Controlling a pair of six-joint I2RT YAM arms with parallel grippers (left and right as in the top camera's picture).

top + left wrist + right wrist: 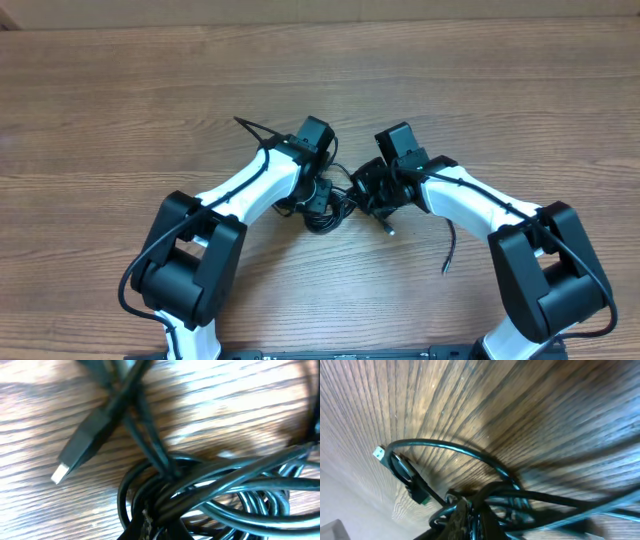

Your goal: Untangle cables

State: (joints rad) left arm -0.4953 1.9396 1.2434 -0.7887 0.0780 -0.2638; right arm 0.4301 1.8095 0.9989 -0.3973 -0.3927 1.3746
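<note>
**Both grippers pinched on the knot: pull apart slow**

Table [120,80]: bare wood. The work sits mid-table, toward the robot's side. Left arm [240,190] and right arm [480,200] both fold inward and meet over one spot.

Cables [330,208]: one tight black clump between the two wrists, resting on the wood. From overhead it's roughly round, with no clear long axis. The left wrist view shows several loops stacked on each other.

Left gripper [318,192]: closed, on the left side of the clump. Right gripper [375,195]: closed, on the right side. In both wrist views the cords run straight into the pinch at the bottom edge, so I read both as gripping cables. The fingers are mostly hidden, so I can't tell which strand each one has.

Doing the step well, my take:
- Separate the hands sideways, slowly, low over the wood.
- Watch whether the loops slide or cinch.
- If the crossing behind the plug tightens, stop, let go on one side and regrip nearer a free end.
- Feed free ends out through the loops rather than dragging the loops along.

USB plug [82,447]: long axis diagonal in the left wrist view, metal tip pointing lower left, away from the coil. Its cord crosses another just behind it.

Small plug [380,453]: sits out on a wide arc of cord in the right wrist view, tip pointing away from the clump.
</note>
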